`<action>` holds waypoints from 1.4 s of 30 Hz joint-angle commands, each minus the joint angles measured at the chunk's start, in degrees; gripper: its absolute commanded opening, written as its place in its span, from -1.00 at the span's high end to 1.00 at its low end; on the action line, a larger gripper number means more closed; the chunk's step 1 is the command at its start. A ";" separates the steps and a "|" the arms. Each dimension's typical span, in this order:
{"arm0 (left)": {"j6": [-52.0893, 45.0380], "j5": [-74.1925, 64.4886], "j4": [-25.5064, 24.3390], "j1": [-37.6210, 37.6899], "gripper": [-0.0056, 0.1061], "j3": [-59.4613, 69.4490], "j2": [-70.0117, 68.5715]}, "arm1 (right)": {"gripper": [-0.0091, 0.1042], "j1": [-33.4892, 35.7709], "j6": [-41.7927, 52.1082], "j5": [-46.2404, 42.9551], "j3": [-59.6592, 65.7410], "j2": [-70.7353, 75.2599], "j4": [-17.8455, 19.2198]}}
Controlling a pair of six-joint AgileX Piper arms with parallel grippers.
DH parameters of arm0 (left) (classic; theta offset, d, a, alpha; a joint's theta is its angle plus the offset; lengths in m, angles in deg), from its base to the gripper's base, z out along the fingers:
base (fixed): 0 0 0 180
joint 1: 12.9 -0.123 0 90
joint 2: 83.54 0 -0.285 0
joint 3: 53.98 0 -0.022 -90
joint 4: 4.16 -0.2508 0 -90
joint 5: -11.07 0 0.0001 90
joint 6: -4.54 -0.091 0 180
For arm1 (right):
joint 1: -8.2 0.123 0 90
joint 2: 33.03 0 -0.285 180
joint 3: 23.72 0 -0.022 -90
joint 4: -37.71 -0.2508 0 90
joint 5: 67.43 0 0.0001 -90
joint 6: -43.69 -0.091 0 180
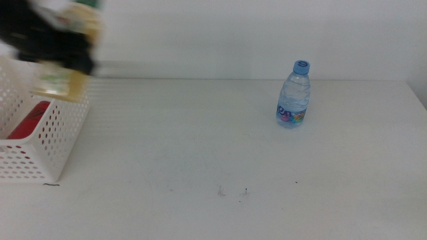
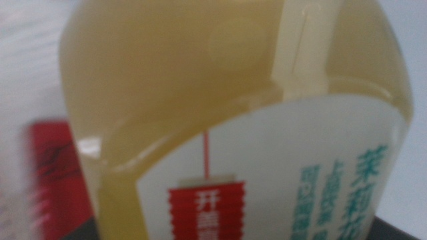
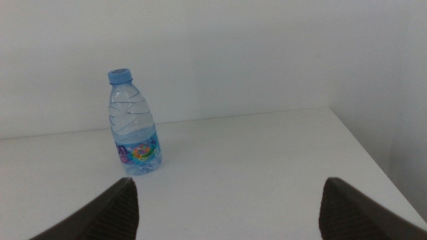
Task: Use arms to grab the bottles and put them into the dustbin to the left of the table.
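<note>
My left gripper point(image 1: 67, 57) is at the table's far left, shut on the yellow tea bottle point(image 1: 63, 80), and holds it in the air above the white perforated dustbin point(image 1: 63, 143). The image there is blurred. In the left wrist view the tea bottle point(image 2: 220, 87) fills the frame. The red can point(image 1: 30, 120) lies inside the dustbin and also shows in the left wrist view point(image 2: 57, 173). The clear water bottle point(image 1: 293, 95) with a blue cap stands upright at the table's right rear. My right gripper point(image 3: 228, 188) is open and empty, well short of the water bottle point(image 3: 133, 127).
The white table point(image 1: 200, 147) has a few small dark specks near its front middle. The table's back edge meets a white wall, and its right edge lies well to the right of the water bottle.
</note>
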State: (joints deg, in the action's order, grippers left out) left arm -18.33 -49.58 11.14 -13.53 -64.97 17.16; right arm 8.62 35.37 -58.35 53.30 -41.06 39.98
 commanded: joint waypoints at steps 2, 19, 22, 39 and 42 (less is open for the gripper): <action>-1.71 -3.35 1.74 -8.10 0.93 -5.73 -0.02 | -0.69 -0.42 0.37 -0.41 0.20 0.24 0.37; -4.10 -4.73 1.46 -18.21 0.93 -8.99 13.06 | -0.69 -0.42 0.37 -0.41 0.20 0.24 0.37; -4.20 -3.80 0.50 -18.21 0.93 -8.99 15.95 | -0.69 -0.42 0.37 -0.41 0.20 0.24 0.37; -5.42 -2.66 1.35 -18.21 -0.78 -9.09 18.92 | -0.69 -0.42 0.37 -0.41 0.20 0.24 0.37; -5.31 -2.41 2.60 -18.21 -0.78 -9.09 15.19 | -0.69 -0.42 0.37 -0.41 0.20 0.24 0.37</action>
State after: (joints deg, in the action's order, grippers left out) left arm -23.77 -52.43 12.13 -31.68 -73.27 35.48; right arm 8.62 35.37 -58.35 53.30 -41.06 39.98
